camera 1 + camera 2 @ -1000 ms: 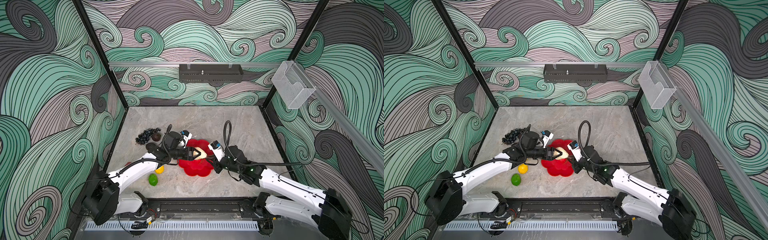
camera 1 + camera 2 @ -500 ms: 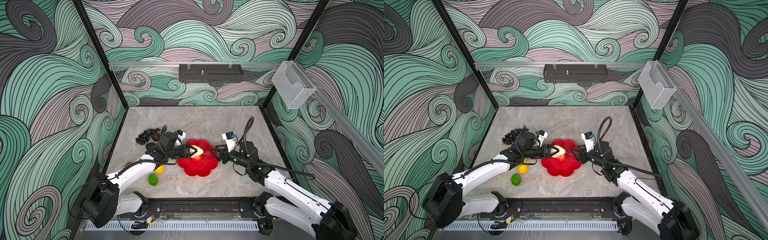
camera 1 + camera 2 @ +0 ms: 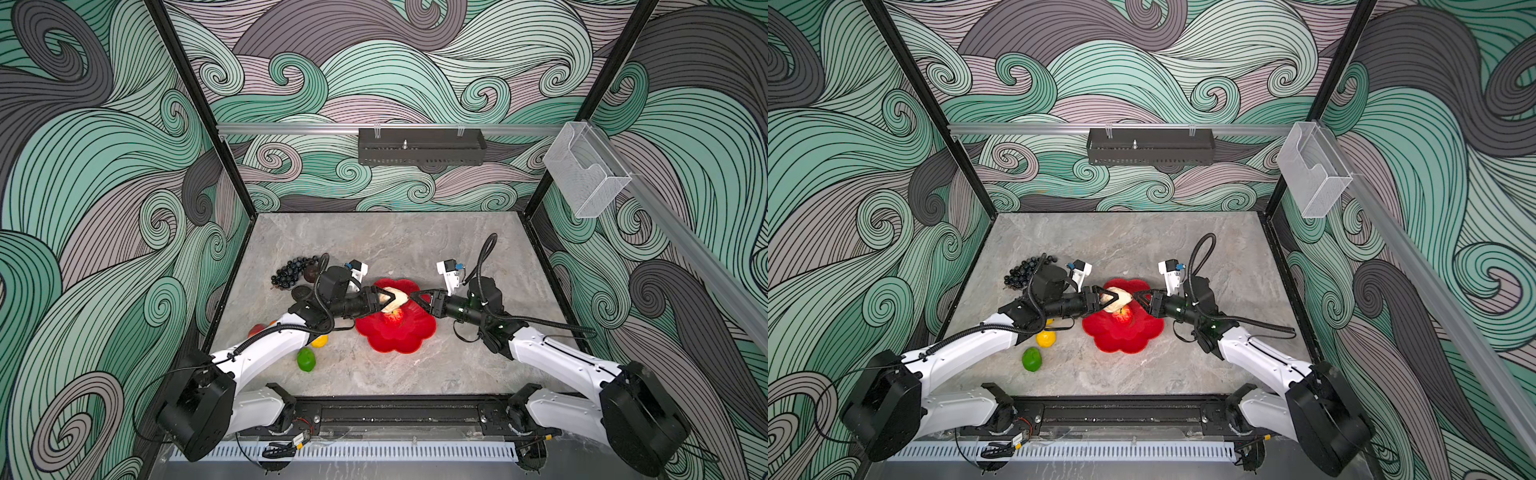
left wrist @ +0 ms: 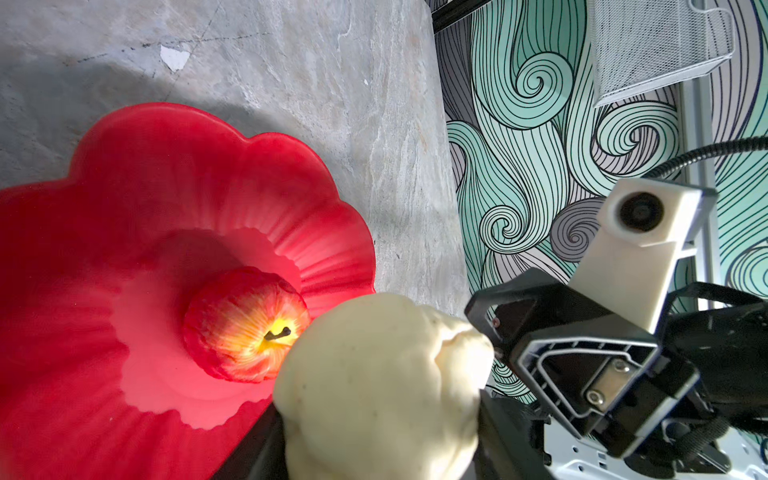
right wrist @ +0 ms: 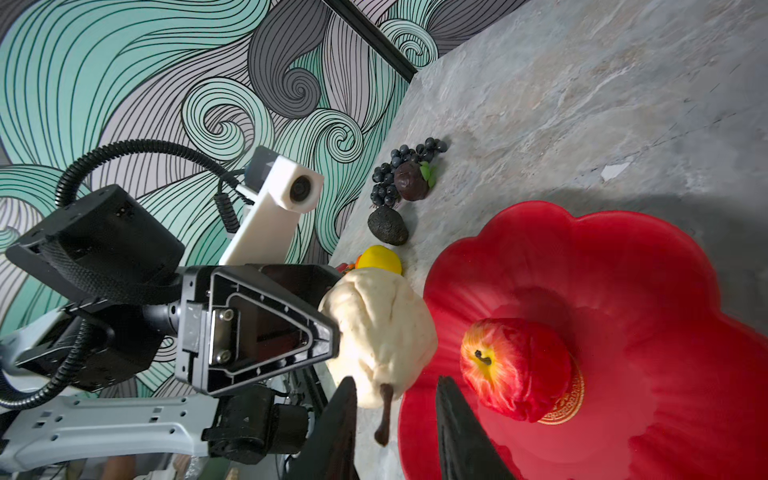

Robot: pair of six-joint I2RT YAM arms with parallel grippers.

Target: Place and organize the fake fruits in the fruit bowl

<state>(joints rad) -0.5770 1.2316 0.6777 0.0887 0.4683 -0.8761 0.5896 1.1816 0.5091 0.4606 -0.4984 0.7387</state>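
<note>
At the far left of the bench you have the grape bunch near the back. The dark avocado sits just in front of it. Nearer you, the lemon lies half under the left arm, with the lime just beside it in the open.

Your left gripper reaches toward the middle, its jaws closed about halfway around the fat end of the beige pear. The pear is held clear of the bench, over the inside of the fruit bowl, just left of the middle, with its stem pointing to the right.

The red bowl stands at the middle of the bench. The red apple rests alone in its centre, stem side up.

Your right gripper faces the left one across the bowl. Its jaws are partly open and hold nothing. The pear's stem lies in the gap between them, though I cannot tell from the right wrist view whether either jaw touches it.
</note>
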